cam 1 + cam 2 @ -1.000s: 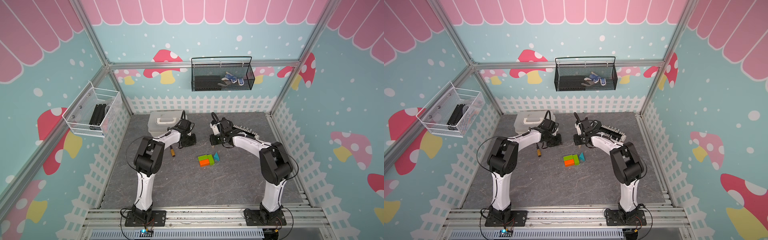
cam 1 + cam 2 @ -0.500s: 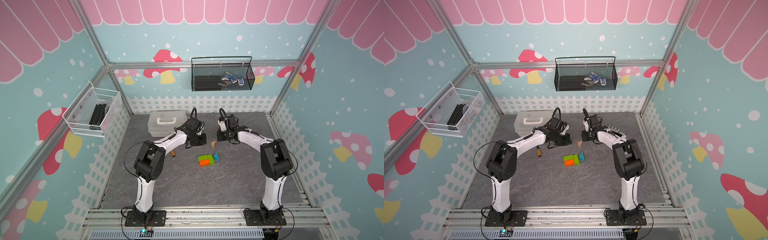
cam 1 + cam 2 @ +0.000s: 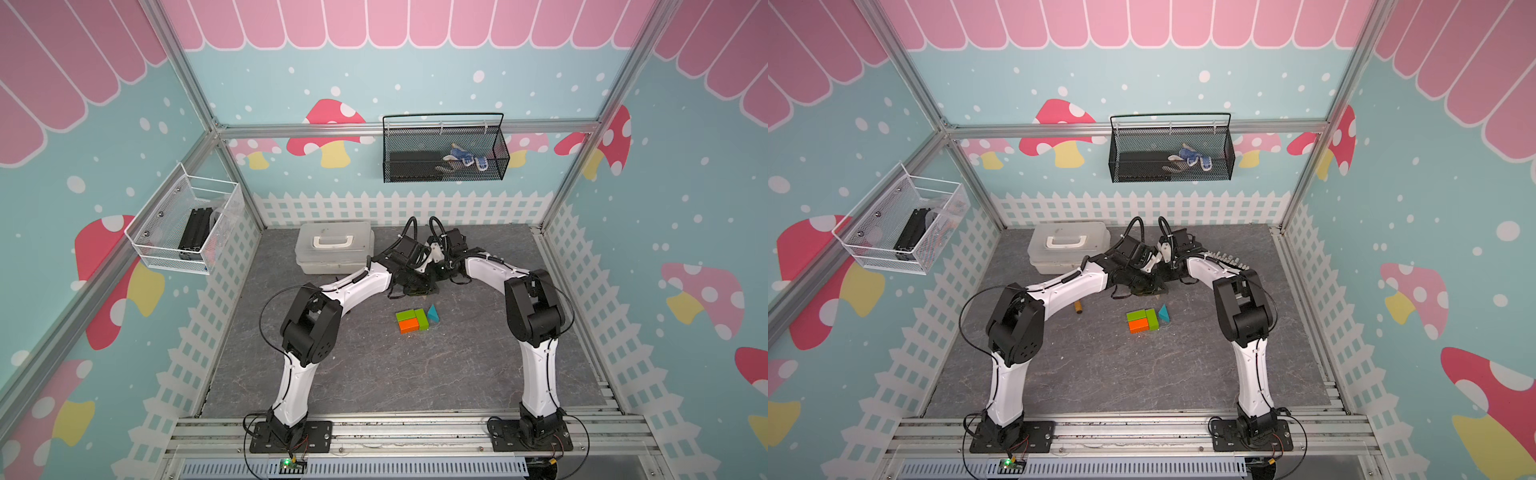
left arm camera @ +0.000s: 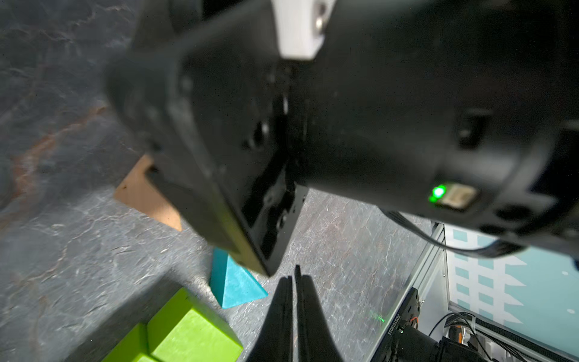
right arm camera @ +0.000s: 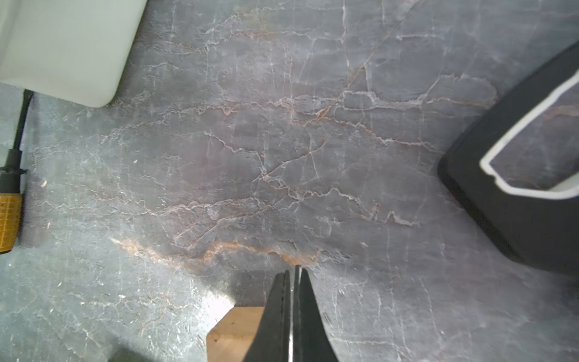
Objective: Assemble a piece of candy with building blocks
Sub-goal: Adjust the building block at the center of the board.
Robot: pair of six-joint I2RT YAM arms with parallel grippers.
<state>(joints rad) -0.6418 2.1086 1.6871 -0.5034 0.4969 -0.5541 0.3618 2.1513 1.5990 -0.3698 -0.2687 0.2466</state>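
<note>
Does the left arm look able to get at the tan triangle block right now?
Probably not cleanly: the right end effector hangs low right by the tan triangle block, partly between it and the left end effector, whose jaws are shut.

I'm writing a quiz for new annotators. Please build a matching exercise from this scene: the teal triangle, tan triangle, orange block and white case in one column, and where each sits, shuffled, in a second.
Column one:
1. teal triangle
2. tan triangle
3. orange block
4. white case

Column two:
A. by the back fence
B. bordered by green blocks on two sides
C. lying alone, apart from the other blocks
D. at the cluster's end toward the right arm

Pairs: 1-D, 2-C, 3-B, 4-A.
</note>
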